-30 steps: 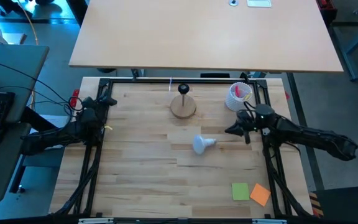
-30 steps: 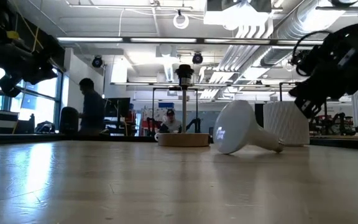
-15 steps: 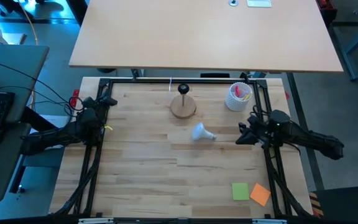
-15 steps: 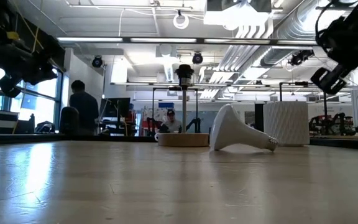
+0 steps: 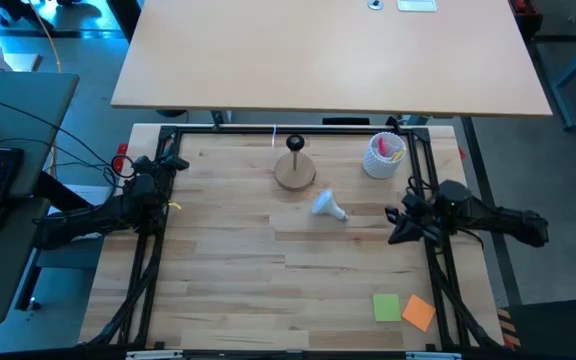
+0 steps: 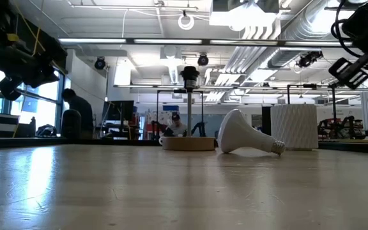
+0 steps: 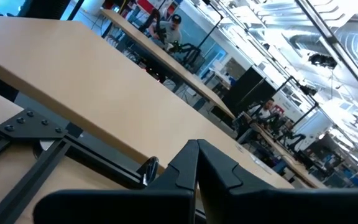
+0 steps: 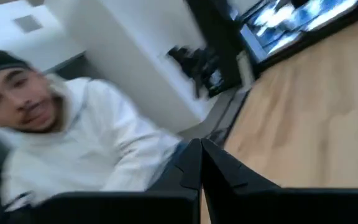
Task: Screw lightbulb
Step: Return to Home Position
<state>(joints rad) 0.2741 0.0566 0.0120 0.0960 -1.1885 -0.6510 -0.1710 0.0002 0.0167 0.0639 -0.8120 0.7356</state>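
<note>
The white lightbulb (image 5: 326, 206) lies on its side on the wooden table, globe toward the stand and screw base (image 6: 277, 147) pointing to the right. No gripper touches it. The round wooden stand (image 5: 295, 172) with its black socket (image 5: 295, 144) stands behind it at the far middle. My right gripper (image 5: 396, 230) is shut and empty at the table's right edge, well to the right of the bulb; its closed fingertips (image 8: 199, 146) show in the right wrist view. My left gripper (image 5: 171, 160) rests shut at the left edge, fingers (image 7: 196, 149) together.
A white cup (image 5: 383, 155) with pink items stands at the far right, near my right arm. Green (image 5: 386, 307) and orange (image 5: 419, 313) sticky notes lie at the near right. A black frame (image 5: 148, 270) borders the table. A person (image 8: 73, 155) in a white hoodie shows beyond the table.
My right gripper has drawn back from beside the cup toward the table's right and near edges, rising and turning, shut throughout. The lightbulb has rolled a little toward the far edge and the stand, its screw base swinging around; it still lies on its side.
</note>
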